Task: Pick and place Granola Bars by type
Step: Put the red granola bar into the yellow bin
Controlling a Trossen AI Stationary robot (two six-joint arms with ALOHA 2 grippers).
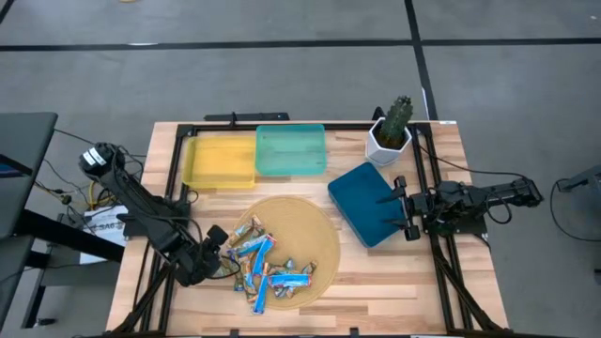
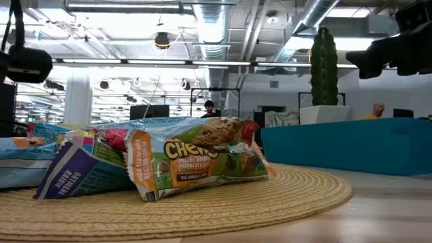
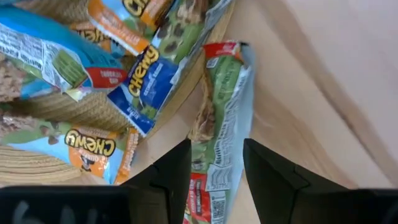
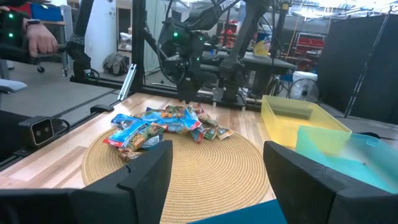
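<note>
Several granola bars point(image 1: 268, 268) in blue, orange and green wrappers lie heaped on the near part of a round woven mat point(image 1: 315, 225); the low view shows the heap point(image 2: 196, 158) close up. My left gripper point(image 1: 216, 253) is low at the mat's left edge, open. In its wrist view the gripper point(image 3: 216, 180) has one finger on each side of a green-wrapped bar point(image 3: 224, 118), which lies on the wood just beside the mat's edge. My right gripper point(image 1: 406, 208) hovers open over the dark blue tray point(image 1: 371, 202), away from the bars. My left gripper has its fingers point(image 3: 168, 177) across the green-wrapped bar, one on each long side near its lower end point(image 3: 217, 168), coming from above. The bar lies flat on the table beside the mat's edge. I cannot tell whether the fingers touch it.
A yellow tray point(image 1: 218, 160) and a teal tray point(image 1: 291, 150) sit side by side at the far edge. A potted cactus point(image 1: 390, 131) stands at the far right, just beyond the dark blue tray. Bare wood lies near and right of the mat.
</note>
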